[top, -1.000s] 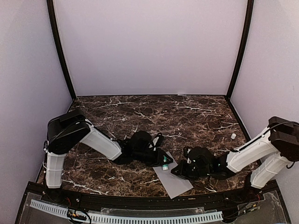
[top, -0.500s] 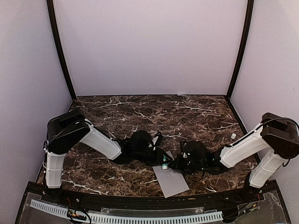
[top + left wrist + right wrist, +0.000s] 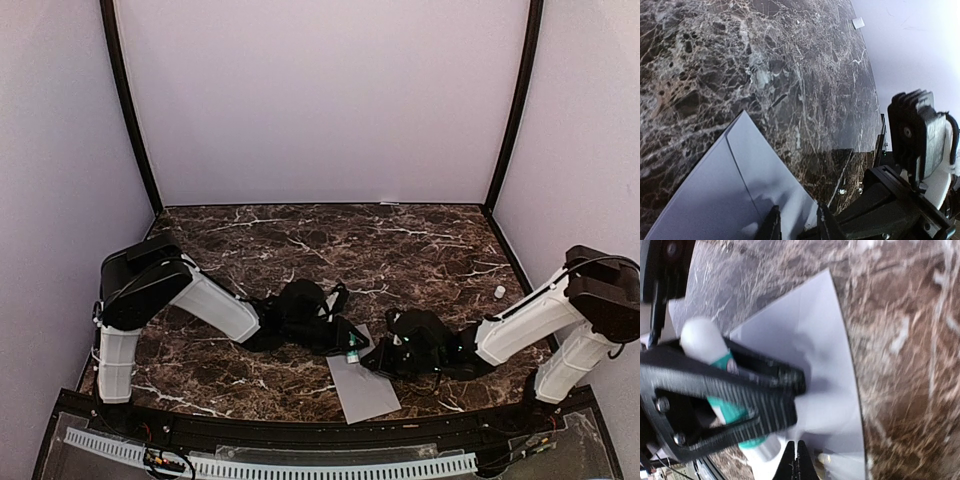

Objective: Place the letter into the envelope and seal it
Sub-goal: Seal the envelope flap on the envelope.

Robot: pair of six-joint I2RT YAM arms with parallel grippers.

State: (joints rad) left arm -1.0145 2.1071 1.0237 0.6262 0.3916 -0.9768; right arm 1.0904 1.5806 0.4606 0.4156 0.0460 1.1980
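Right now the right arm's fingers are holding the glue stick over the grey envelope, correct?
No, it is the left fingers that hold the glue stick over the grey envelope. The right wrist view shows them clamped around it, while the right fingers are shut with nothing between them.
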